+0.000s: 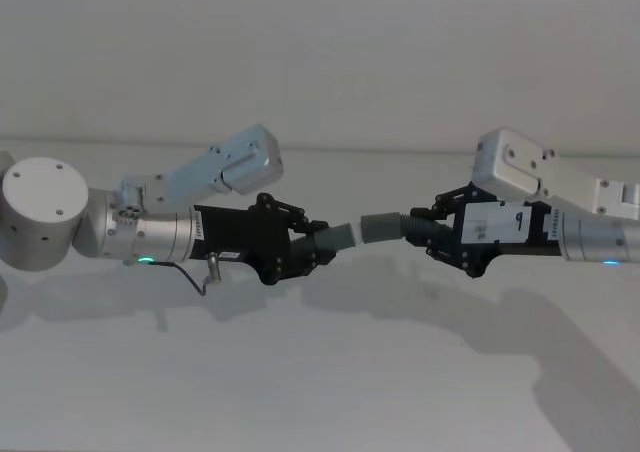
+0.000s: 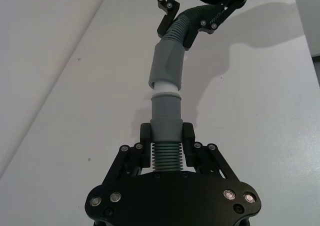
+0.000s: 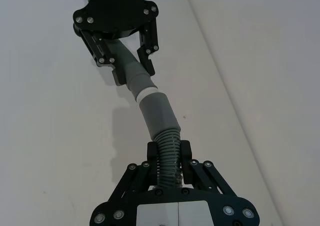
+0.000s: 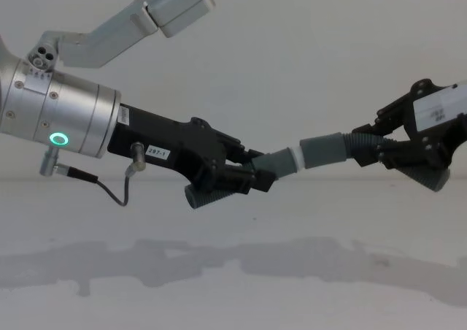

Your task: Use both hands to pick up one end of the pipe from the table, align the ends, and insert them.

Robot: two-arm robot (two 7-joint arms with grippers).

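Note:
Both pipe pieces hang in the air above the table (image 1: 320, 382), end to end. My left gripper (image 1: 322, 242) (image 2: 166, 136) (image 4: 252, 175) is shut on the smooth grey collar of the piece with the white plug tip (image 2: 165, 90) (image 4: 295, 157). My right gripper (image 1: 425, 234) (image 3: 169, 153) (image 4: 379, 149) is shut on the ribbed part of the other piece, just behind its wide grey cuff (image 1: 383, 227) (image 3: 157, 113) (image 4: 325, 151). The plug tip sits in the cuff's mouth, and a narrow white band shows between the two grey parts. The two pieces meet at a slight angle.
The white-grey table (image 4: 233, 271) lies bare below both arms, crossed by their shadows. A plain wall (image 1: 320, 52) stands behind. A thin black cable (image 4: 109, 191) loops under the left wrist, beside its green ring (image 4: 58, 139).

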